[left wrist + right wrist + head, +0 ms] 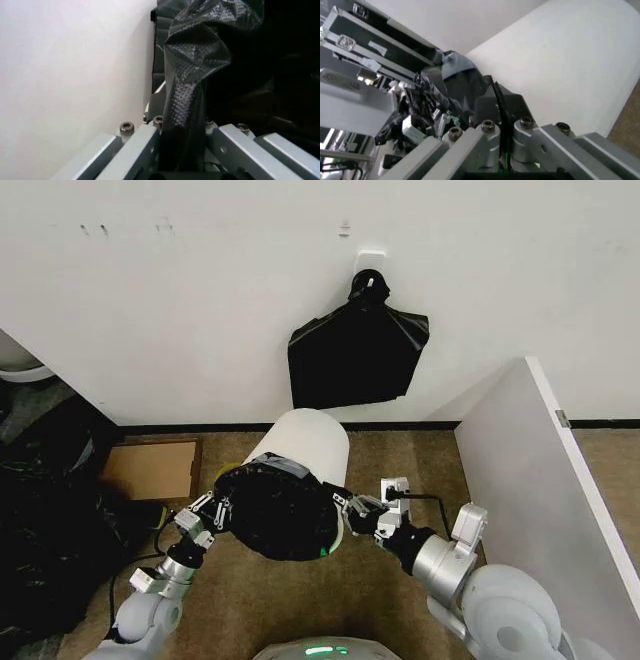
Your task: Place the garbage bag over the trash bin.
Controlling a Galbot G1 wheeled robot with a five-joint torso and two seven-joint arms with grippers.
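The trash bin (303,442) is a round white bucket on the carpet just in front of me. The glossy black garbage bag (283,517) covers its mouth and hides the inside. My left gripper (214,509) is at the left side of the rim, shut on the bag's edge. My right gripper (352,514) is at the right side of the rim, shut on the opposite edge. The left wrist view shows wrinkled bag film (192,67) running between the fingers beside the white bin wall (65,82). In the right wrist view a thin fold of the bag (495,98) sits between the fingers against the bin wall (570,60).
A squarish black bag with a knotted top (356,352) hangs on the wall behind the bin. A white partition (545,470) stands to the right. At the left are a flat cardboard piece (150,468) and a dark heap (45,525). A white box with a cable is mounted on my right arm.
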